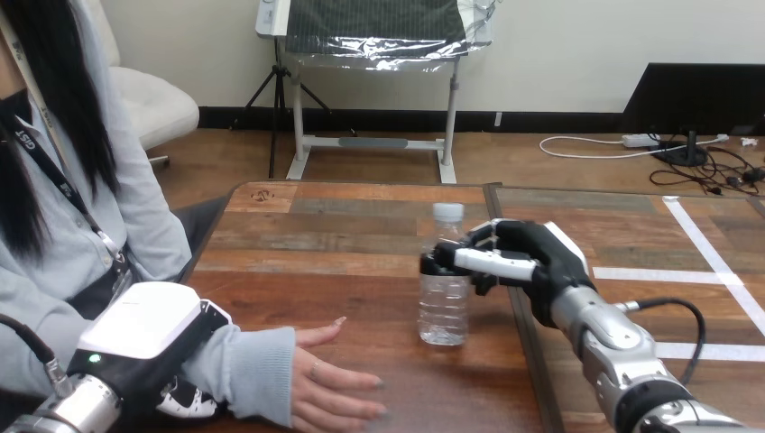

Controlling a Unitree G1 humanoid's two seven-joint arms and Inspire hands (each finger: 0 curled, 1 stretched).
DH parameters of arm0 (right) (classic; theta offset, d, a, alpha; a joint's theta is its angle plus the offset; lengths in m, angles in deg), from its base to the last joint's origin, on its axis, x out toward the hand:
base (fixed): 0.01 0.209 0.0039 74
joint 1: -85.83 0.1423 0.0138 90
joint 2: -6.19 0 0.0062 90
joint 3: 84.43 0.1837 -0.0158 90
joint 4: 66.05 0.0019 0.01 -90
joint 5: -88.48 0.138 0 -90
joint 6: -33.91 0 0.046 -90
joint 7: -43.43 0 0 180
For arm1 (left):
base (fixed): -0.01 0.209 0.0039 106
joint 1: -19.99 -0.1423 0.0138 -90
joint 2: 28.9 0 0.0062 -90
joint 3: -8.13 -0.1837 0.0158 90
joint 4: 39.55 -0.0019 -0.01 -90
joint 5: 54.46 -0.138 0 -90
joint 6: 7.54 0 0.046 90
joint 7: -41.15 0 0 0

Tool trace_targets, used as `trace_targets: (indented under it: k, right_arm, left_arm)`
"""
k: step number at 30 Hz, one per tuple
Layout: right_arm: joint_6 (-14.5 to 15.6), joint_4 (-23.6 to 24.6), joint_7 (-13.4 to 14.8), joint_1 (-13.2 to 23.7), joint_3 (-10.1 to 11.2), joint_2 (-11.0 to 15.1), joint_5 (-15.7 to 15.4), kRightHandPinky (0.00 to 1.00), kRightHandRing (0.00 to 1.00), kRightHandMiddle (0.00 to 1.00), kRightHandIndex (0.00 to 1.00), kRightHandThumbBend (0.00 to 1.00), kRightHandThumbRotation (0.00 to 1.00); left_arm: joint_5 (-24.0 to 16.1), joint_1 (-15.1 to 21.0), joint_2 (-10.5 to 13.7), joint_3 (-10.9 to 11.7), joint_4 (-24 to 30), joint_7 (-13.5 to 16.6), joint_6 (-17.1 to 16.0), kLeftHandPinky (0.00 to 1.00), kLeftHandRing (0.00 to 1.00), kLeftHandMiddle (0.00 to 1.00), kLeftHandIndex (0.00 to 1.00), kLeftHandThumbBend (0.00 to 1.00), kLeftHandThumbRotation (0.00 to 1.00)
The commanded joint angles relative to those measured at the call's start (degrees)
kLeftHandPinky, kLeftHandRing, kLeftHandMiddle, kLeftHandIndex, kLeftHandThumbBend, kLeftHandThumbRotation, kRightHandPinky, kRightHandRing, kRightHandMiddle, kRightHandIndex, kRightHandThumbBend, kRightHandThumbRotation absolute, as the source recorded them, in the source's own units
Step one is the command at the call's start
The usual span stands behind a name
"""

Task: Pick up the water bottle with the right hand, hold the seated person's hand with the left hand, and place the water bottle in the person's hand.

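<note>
A clear water bottle (443, 302) with a white cap stands upright on the wooden table (334, 262), right of centre. My right hand (528, 257) comes in from the right, its fingers and thumb curled round the bottle's upper part just below the neck. At the lower left my left hand (144, 338) grips the person's light-blue sleeved forearm (244, 365): its white back lies on top and its fingers (185, 397) show beneath the sleeve. The person's hand (329, 388) rests palm down and open on the table, left of the bottle and apart from it.
The person sits at the table's left side, torso close to the edge. A seam (510, 298) runs front to back just right of the bottle. White tape lines (713, 262) mark the table's right part.
</note>
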Motion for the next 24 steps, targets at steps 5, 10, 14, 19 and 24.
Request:
trace_targets:
  k: [5,10,14,19,24]
  right_arm:
    - [-0.1,0.2,0.6,9.5,-1.8,-2.0,-2.2,0.28,0.31,0.39,0.38,0.75,0.0]
    - [0.1,0.2,0.9,9.6,-2.6,-2.7,-2.9,0.27,0.3,0.38,0.37,0.74,0.0]
    - [-0.8,0.3,0.8,9.4,-3.6,-3.2,-4.0,0.26,0.29,0.38,0.37,0.73,0.0]
    - [-1.8,0.3,-0.2,9.1,-3.9,-3.9,-4.4,0.24,0.27,0.36,0.37,0.71,0.0]
    - [-3.5,0.4,-0.5,8.7,-4.8,-4.3,-5.2,0.22,0.25,0.35,0.36,0.7,0.0]
  left_arm:
    - [3.0,2.1,-1.9,2.9,12.2,-0.8,-0.1,0.27,0.29,0.35,0.37,0.81,0.0]
    - [3.0,2.0,-2.2,3.1,13.1,-1.3,0.2,0.27,0.29,0.35,0.37,0.81,0.0]
    - [3.2,2.3,-2.5,2.9,13.3,-1.5,0.2,0.27,0.29,0.34,0.37,0.82,0.0]
    - [3.1,2.6,-2.9,2.7,13.5,-1.7,0.6,0.27,0.29,0.34,0.36,0.82,0.0]
    - [2.5,3.2,-3.5,2.5,13.2,-2.0,1.1,0.27,0.28,0.34,0.36,0.82,0.0]
